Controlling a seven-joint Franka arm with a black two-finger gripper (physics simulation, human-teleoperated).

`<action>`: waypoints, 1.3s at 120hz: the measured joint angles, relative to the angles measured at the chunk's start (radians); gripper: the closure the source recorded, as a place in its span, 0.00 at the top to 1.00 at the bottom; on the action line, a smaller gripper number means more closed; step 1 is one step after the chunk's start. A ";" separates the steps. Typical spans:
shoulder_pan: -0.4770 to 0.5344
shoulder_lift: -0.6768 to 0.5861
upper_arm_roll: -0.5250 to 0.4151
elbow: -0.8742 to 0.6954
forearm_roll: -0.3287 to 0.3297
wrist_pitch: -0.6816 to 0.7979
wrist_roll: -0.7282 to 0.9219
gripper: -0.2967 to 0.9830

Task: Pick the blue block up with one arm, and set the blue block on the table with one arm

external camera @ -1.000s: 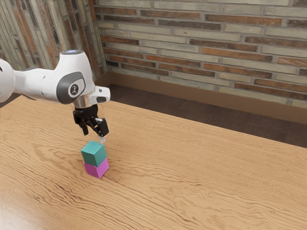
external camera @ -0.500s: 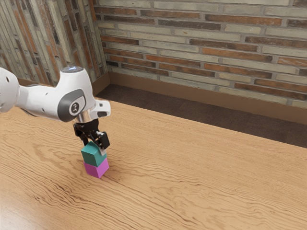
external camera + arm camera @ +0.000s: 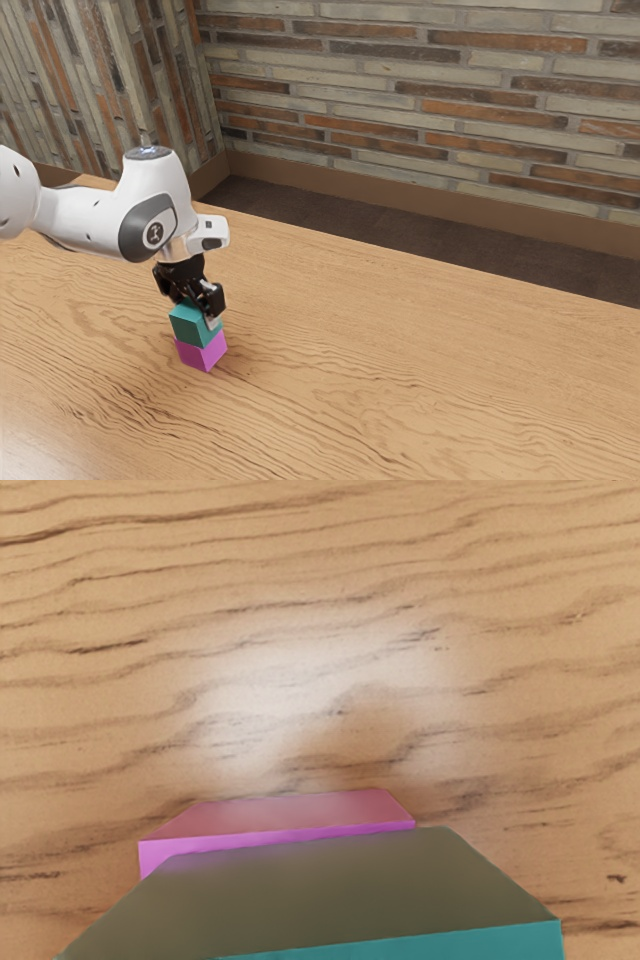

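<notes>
Straight down over the wooden table (image 3: 430,370), the white arm (image 3: 150,215) has its black claw (image 3: 197,313) right at the blue-green block (image 3: 190,331).
Whether the claw is wide, narrow or gripping, I cannot tell; it points downward, low around the upper part of the block, which I take for the task's blue one. That block sits on the pink block (image 3: 203,353), slightly offset, with a strip of pink top showing past its edge in the wrist view. It looks like a cube, so no long axis stands out. With the target directly beneath the claw, the coming move seems to need a firm grip, then a straight lift before any sideways travel; a skewed pull could drag the pink block along.
</notes>
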 joint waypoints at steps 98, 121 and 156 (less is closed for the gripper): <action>0.009 0.338 -0.057 0.521 0.052 -0.178 -0.068 0.53; 0.011 0.399 -0.072 0.550 0.017 -0.215 -0.077 0.52; 0.011 0.401 -0.072 0.551 0.002 -0.234 -0.081 0.67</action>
